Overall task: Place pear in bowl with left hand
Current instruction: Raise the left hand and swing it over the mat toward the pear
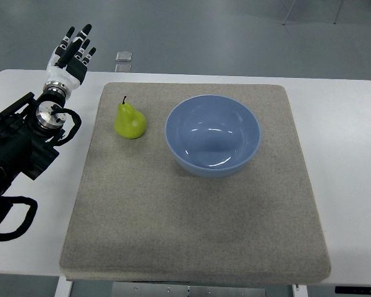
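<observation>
A green pear (130, 121) stands upright on a grey mat (191, 235), just beside a blue bowl (213, 136), at the bowl's nine o'clock and not touching it. The bowl holds nothing. The mat covers most of the white counter (352, 161). The left robot hand (73, 52) is at the pear's ten o'clock, off the mat near the counter's far edge, its fingers (68, 36) stretched out straight and gripping nothing.
</observation>
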Motion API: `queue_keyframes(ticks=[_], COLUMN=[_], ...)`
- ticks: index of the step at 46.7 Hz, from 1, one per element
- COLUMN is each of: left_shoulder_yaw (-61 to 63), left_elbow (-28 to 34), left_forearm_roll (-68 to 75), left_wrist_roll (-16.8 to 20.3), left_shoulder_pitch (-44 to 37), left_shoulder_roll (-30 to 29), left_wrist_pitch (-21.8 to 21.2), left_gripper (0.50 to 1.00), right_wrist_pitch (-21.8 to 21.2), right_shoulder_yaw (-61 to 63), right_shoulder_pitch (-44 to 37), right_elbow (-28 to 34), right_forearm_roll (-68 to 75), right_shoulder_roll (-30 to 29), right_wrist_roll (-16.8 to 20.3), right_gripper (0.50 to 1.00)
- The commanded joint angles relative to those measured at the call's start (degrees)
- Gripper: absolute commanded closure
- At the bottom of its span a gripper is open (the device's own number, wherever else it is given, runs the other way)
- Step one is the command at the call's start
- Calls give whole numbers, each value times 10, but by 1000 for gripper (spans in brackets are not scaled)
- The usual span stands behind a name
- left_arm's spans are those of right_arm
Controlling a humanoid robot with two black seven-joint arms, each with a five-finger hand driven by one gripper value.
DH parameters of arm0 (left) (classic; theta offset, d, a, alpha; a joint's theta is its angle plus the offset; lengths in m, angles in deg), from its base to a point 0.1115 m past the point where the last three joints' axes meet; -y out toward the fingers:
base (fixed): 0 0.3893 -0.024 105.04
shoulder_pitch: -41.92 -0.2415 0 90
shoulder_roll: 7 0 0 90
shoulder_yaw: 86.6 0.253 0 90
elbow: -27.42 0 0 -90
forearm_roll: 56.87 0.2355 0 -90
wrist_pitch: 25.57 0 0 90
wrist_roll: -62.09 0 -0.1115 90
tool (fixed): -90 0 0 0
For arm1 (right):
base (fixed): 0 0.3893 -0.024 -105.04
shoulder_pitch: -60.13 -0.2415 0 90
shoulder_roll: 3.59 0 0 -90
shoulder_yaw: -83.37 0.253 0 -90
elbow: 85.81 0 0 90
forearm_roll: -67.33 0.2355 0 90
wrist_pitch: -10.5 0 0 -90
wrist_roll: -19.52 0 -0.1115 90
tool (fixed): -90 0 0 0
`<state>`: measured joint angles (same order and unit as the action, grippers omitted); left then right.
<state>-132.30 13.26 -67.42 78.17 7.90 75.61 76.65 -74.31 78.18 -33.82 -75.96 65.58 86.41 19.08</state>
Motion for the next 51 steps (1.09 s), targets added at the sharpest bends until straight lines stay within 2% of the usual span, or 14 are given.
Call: queue_keyframes(ticks=[1,24,35,51], left_shoulder_yaw=[0,0,4,148], left_elbow=[-1,-10,-26,-63], left_forearm_roll=[0,0,1,9], left_wrist_roll=[0,9,6,4], left_shoulder_pitch=[0,0,5,35], left_shoulder_roll=[0,-11,-36,-76], left_wrist_pitch=[0,3,14,26], left_gripper=[508,508,508,508], right_wrist_pitch=[0,0,0,0], right_shoulder_yaw=[0,0,0,0], right_shoulder_pitch=[0,0,0,0], right_elbow=[0,0,0,0], right_forearm_roll=[0,0,0,0], right_shoulder_roll=[0,0,0,0], right_wrist_roll=[0,0,0,0], right_gripper=[576,576,576,576])
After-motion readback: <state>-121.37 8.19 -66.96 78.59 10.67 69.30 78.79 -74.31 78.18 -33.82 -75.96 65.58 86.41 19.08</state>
